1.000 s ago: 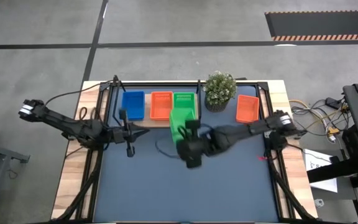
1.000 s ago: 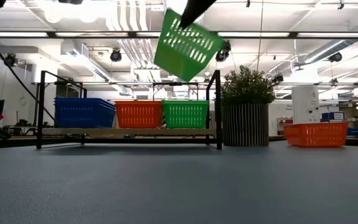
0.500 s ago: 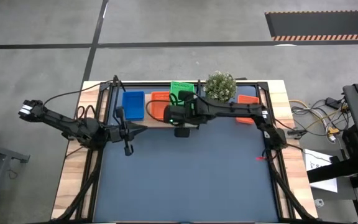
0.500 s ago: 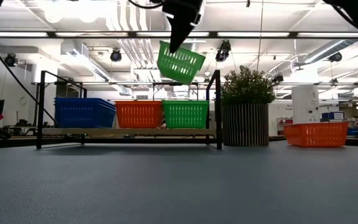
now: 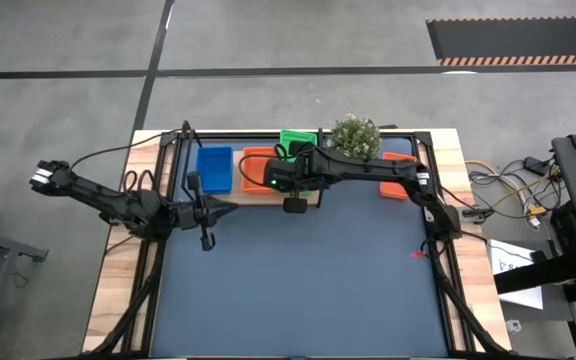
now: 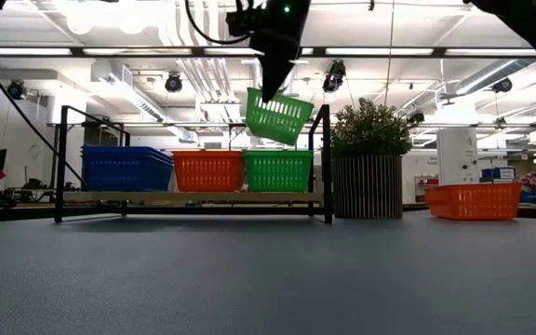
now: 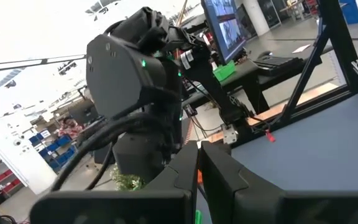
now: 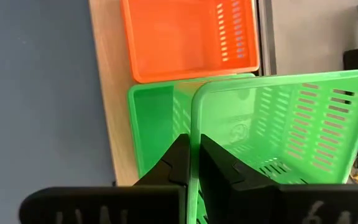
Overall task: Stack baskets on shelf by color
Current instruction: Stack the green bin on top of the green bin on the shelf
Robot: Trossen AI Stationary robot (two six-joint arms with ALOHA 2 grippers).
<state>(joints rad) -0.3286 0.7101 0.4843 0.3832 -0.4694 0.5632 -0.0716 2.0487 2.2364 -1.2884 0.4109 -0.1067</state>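
Note:
My right gripper (image 6: 270, 86) is shut on a green basket (image 6: 277, 116) and holds it in the air above the shelf (image 6: 194, 197). On the shelf board stand a blue stack (image 6: 127, 168), an orange basket (image 6: 208, 171) and a green basket (image 6: 278, 170) directly under the held one. In the right wrist view the held green basket (image 8: 284, 130) overlaps the shelf's green basket (image 8: 157, 124), next to the orange basket (image 8: 188, 37). My left gripper (image 5: 230, 210) waits shut over the table's left part, near the shelf. My right gripper pinches one wall of the green basket at its rim (image 8: 194, 149) between its two fingers (image 8: 178, 163), one inside the basket and one outside. The fingers come from above, pointing down. The basket hangs tilted below them, lifted clear of the shelf basket.
A potted plant (image 6: 368, 172) stands just right of the shelf's black frame. Another orange basket (image 6: 475, 200) sits on the table farther right, partly under my right arm in the high view (image 5: 396, 178). The near half of the dark tabletop (image 5: 298, 290) holds nothing.
My right gripper carried the green basket from above the table's middle toward the far edge, over the shelf and the green basket there. The basket stayed lifted and hangs less steeply tipped than before.

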